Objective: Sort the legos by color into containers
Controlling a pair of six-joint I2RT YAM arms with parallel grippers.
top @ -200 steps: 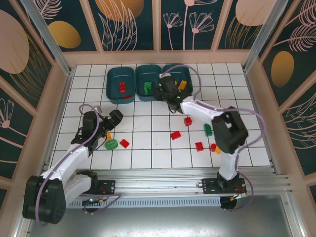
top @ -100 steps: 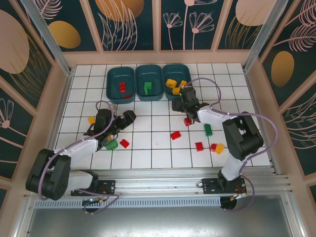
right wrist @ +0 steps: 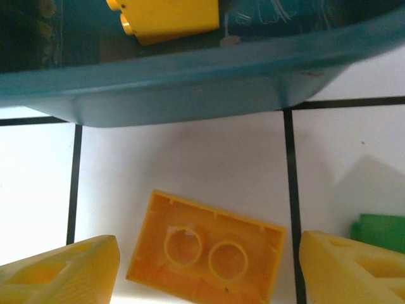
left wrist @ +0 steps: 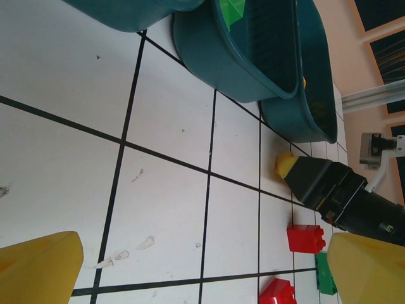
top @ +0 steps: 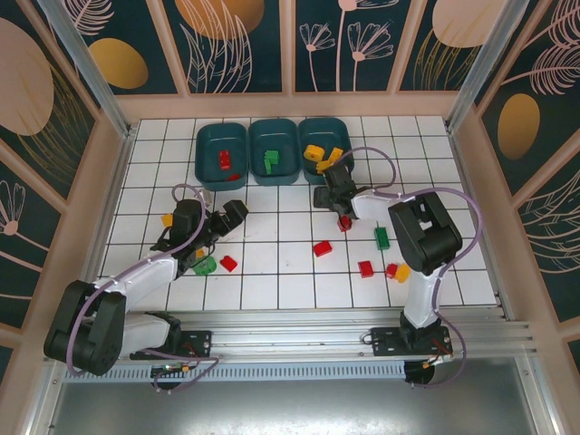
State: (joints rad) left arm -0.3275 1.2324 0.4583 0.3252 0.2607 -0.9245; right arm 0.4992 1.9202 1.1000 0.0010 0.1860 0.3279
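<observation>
Both gape empty: right pincer (right wrist: 209, 266) straddles an orange brick (right wrist: 205, 244), seemingly without touching it, beside a tub (right wrist: 190, 82); left pincer (left wrist: 202, 263) hovers above the desk (left wrist: 164, 209).

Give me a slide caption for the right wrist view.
Open right hand around an underside-up yellow-orange brick beside the teal tub.

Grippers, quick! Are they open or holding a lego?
Left gripper: open, holding nothing.
Right gripper: open, with an orange lego lying loose between its fingers, not gripped.
</observation>
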